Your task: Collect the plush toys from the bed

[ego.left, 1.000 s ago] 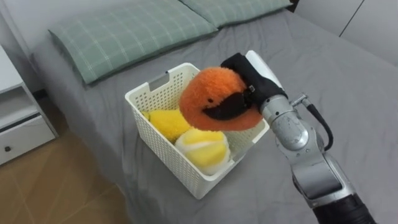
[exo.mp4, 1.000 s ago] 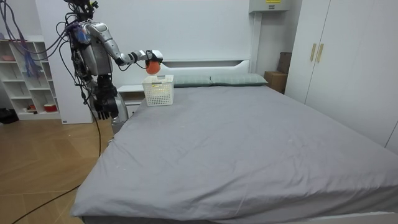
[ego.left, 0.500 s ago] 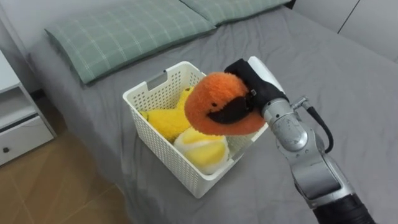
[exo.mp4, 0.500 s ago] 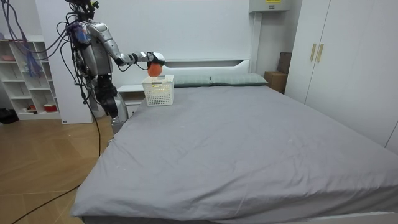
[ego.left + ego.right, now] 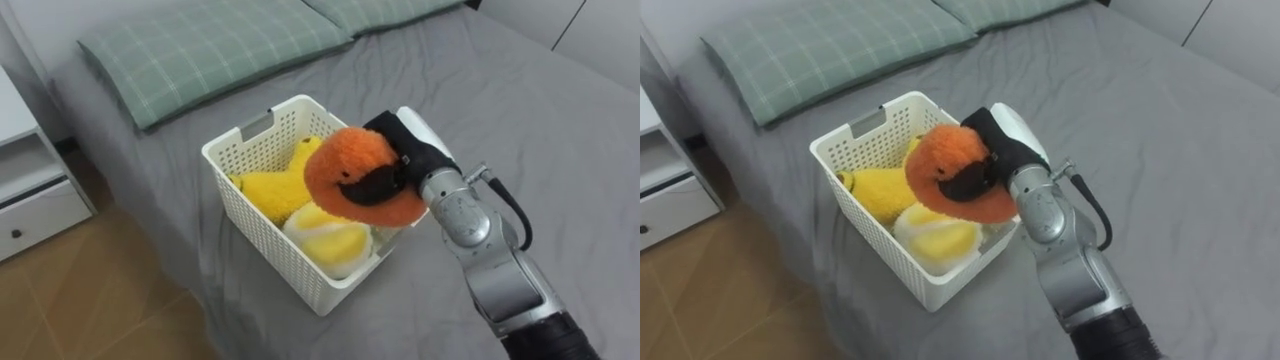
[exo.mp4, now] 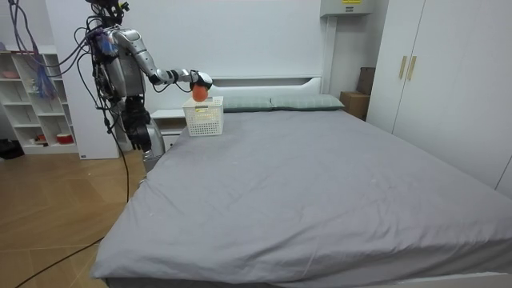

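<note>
Orange toy [image 5: 360, 180], clamped in the curled fingers of the right hand [image 5: 408, 143], is held over the basket [image 5: 285, 262] on the bed [image 5: 560, 130], yellow toys [image 5: 268, 192] lying beneath that hand, while the left hand [image 6: 138, 130] hangs at the robot's side.

Both eye views look steeply down from the robot's head, close over the bed's [image 5: 560, 100] head-end side edge, where a white basket [image 5: 268, 245] sits. The room view stands far beyond the bed's foot, facing the headboard [image 6: 264, 81], sharing that basket corner.
</note>
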Controlling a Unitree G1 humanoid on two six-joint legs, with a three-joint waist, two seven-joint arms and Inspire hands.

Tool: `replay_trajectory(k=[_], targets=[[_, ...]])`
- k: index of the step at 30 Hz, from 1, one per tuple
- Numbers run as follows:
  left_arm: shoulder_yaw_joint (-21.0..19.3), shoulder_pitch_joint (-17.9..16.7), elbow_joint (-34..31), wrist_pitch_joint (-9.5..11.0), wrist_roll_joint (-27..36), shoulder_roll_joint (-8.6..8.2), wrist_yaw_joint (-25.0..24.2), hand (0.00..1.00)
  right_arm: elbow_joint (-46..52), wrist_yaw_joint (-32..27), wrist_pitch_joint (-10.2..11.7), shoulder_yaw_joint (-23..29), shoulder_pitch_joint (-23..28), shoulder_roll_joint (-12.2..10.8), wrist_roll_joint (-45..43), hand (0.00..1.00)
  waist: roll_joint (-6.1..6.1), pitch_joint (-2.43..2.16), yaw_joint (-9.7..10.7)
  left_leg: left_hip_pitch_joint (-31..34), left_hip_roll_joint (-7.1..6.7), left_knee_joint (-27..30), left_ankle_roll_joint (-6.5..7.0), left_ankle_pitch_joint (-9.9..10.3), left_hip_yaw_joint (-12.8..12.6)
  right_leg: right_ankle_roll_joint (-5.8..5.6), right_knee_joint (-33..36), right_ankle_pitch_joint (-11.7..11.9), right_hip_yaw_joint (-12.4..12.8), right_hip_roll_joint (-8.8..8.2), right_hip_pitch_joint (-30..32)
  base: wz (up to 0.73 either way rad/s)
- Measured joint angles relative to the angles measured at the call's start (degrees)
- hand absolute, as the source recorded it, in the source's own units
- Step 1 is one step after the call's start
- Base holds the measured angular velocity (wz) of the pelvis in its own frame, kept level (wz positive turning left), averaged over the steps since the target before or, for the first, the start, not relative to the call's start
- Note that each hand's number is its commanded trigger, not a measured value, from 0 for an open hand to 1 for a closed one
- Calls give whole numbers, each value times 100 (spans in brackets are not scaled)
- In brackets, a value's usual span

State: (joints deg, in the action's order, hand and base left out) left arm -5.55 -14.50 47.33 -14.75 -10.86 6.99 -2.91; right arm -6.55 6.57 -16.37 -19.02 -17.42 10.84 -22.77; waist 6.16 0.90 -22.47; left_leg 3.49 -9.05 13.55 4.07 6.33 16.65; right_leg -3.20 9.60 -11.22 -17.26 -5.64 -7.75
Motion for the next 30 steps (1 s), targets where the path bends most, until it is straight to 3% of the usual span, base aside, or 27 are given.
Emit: replay_trajectory(k=[4, 5, 6, 8, 30], targets=[[0, 7, -1, 0, 0, 0, -1, 0, 0, -4, 0, -4, 0, 0, 0, 100, 1, -1, 0, 1, 0, 1, -9, 5, 0, 0, 3, 0, 1, 0, 1, 0], [0, 7, -1, 0, 0, 0, -1, 0, 0, -4, 0, -4, 0, 0, 0, 86, 1, -1, 0, 1, 0, 1, -9, 5, 0, 0, 3, 0, 1, 0, 1, 0], [-1, 7, -1, 0, 0, 0, -1, 0, 0, -4, 0, -4, 0, 0, 0, 53, 1, -1, 0, 1, 0, 1, -9, 5, 0, 0, 3, 0, 1, 0, 1, 0], [0, 7, -1, 0, 0, 0, -1, 0, 0, -4, 0, -4, 0, 0, 0, 0, 1, 0, 0, 1, 0, 1, -9, 4, 0, 0, 3, 0, 1, 1, 1, 0], [-44, 105, 116, 0, 7, 25, 0, 0, -1, -8, 0, -1, 0, 1, -2, 0, 69, 12, 6, 11, 11, 4, -12, 4, -24, 9, 7, 6, -7, 6, 16, 0]])
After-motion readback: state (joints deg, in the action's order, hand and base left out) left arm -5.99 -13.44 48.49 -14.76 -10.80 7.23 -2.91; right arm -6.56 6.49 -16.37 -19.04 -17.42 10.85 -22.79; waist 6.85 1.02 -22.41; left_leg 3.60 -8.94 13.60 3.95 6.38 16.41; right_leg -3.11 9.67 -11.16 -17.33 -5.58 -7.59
